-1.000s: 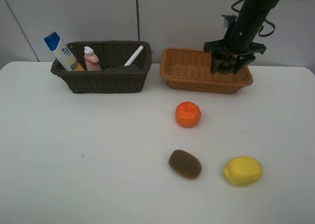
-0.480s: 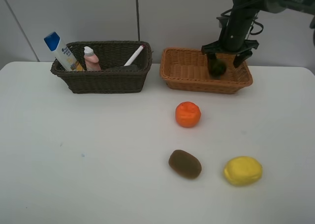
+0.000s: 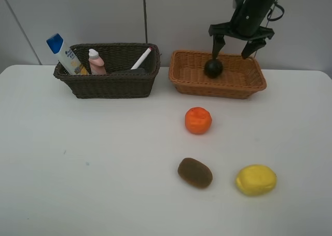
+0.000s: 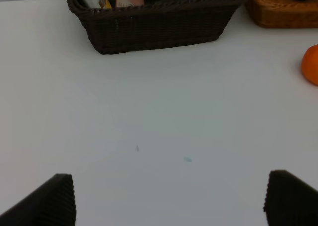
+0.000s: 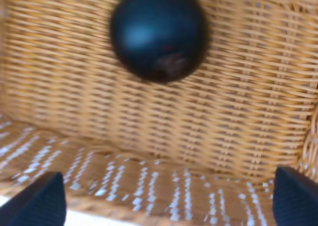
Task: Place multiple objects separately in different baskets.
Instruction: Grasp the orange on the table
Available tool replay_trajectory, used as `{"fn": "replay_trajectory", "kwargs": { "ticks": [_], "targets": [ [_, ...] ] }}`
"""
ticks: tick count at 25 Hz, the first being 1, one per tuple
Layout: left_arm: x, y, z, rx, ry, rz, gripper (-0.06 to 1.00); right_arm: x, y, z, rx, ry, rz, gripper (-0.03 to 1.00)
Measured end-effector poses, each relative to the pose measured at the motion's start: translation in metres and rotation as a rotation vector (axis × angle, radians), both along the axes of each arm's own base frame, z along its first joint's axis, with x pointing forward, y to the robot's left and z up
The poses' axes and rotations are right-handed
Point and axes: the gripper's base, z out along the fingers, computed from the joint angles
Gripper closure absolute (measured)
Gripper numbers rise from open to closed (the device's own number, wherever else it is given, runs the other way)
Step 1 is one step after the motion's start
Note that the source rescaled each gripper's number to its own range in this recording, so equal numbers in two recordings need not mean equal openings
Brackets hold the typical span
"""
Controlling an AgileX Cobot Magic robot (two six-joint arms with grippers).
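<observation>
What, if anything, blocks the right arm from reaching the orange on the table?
Probably nothing. The right gripper hangs open and empty above the tan basket, and the orange sits in the open on the table in front of that basket, clear of the kiwi and lemon.

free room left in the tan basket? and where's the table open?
Tan basket: bare floor right of the mangosteen. Table: wide open left of the orange and kiwi. Crowded: dark basket, and the front right around the lemon.
</observation>
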Motion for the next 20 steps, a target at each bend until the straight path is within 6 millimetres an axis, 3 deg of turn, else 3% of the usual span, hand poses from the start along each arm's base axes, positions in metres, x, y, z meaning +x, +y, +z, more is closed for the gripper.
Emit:
{"fn": "replay_trajectory", "kwargs": {
  "ticks": [2,5,10,13,20],
  "targets": [
    [0.000,0.000,0.000,0.000,0.000,0.000,-0.06,-0.019,0.006,0.013,0.021,0.012,0.014,0.00],
    [0.000,0.000,0.000,0.000,0.000,0.000,-0.06,-0.052,0.023,0.012,0.022,0.081,0.047,0.00],
    [0.000,0.000,0.000,0.001,0.000,0.000,-0.06,-0.100,0.072,-0.016,-0.031,0.208,0.187,0.00],
    [0.000,0.000,0.000,0.001,0.000,0.000,-0.06,-0.122,0.087,-0.035,-0.092,0.268,0.260,0.00],
    [0.000,0.000,0.000,0.001,0.000,0.000,-0.06,-0.129,0.087,-0.065,-0.112,0.215,0.315,0.00]
  ]
}}
